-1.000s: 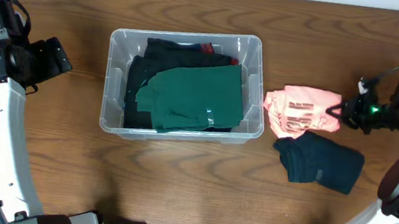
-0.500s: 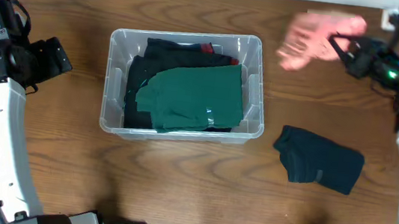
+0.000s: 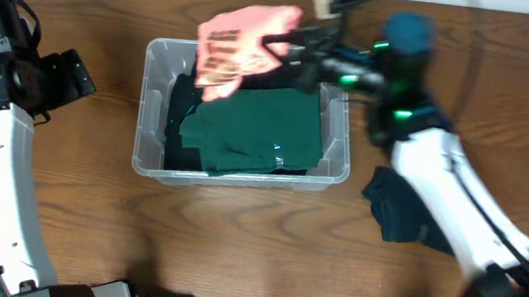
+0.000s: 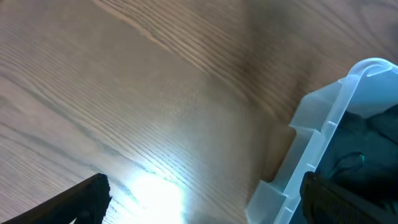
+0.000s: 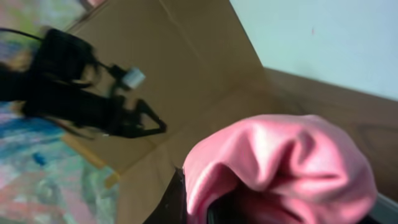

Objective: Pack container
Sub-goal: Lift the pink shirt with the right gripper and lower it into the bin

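The clear container stands at mid-table and holds a folded green garment on top of dark clothes. My right gripper is shut on a pink garment, which hangs in the air over the container's far edge. In the right wrist view the pink garment fills the space at the gripper. My left gripper is open and empty, to the left of the container. In its wrist view the left gripper hovers over bare wood beside the container's corner.
A folded navy garment lies on the table to the right of the container, partly under my right arm. The wooden table spreads all around. Cables trail from the right arm near the table's back edge.
My right arm lifted the pink garment from the table's right side and swung it left, to above the container's far edge. The left arm has not moved.
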`<state>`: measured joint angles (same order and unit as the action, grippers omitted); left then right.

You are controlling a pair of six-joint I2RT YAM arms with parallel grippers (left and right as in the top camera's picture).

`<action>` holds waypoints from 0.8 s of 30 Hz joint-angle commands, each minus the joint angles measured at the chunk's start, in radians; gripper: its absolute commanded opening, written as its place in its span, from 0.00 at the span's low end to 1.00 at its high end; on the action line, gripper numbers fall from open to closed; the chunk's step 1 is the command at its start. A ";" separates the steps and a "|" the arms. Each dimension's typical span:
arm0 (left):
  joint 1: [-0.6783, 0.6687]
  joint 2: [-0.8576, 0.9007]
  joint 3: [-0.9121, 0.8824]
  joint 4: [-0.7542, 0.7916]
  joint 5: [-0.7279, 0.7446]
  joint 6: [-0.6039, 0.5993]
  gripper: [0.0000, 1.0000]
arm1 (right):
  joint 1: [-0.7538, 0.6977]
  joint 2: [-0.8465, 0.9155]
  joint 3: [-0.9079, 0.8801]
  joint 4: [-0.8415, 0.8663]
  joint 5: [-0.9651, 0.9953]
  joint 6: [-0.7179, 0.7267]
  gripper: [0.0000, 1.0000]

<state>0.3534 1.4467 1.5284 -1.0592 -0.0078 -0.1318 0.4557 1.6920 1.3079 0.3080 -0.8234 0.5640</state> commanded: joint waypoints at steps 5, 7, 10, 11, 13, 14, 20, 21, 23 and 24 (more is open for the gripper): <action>0.005 0.003 -0.001 -0.003 -0.008 -0.008 0.98 | 0.140 0.238 0.003 0.211 0.161 0.094 0.01; 0.005 0.003 -0.001 -0.003 -0.008 -0.008 0.98 | 0.148 0.288 0.003 0.204 0.181 0.086 0.01; 0.005 0.003 -0.001 -0.002 -0.008 -0.008 0.98 | 0.138 0.331 0.003 0.134 0.183 0.038 0.01; 0.005 0.003 -0.001 -0.002 -0.008 -0.008 0.98 | 0.131 0.333 0.003 0.093 0.185 0.022 0.01; 0.005 0.003 -0.001 -0.002 -0.008 -0.008 0.98 | 0.117 0.331 0.003 0.048 0.184 -0.005 0.01; 0.004 0.003 -0.001 -0.003 -0.008 -0.008 0.98 | 0.108 0.328 0.003 0.027 0.184 -0.005 0.01; 0.005 0.003 -0.001 -0.002 -0.008 -0.008 0.98 | 0.036 0.290 0.003 -0.095 0.136 -0.037 0.11; 0.004 0.003 -0.001 -0.003 -0.008 -0.008 0.98 | 0.024 0.278 0.003 -0.117 0.135 -0.046 0.18; 0.004 0.003 -0.001 -0.003 -0.008 -0.008 0.98 | 0.000 0.248 0.003 -0.167 0.139 -0.070 0.28; 0.005 0.003 -0.001 -0.003 -0.008 -0.008 0.98 | -0.012 0.230 0.003 -0.191 0.140 -0.076 0.31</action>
<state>0.3534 1.4467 1.5284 -1.0588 -0.0074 -0.1318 0.4908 1.9823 1.3098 0.1448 -0.6960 0.5426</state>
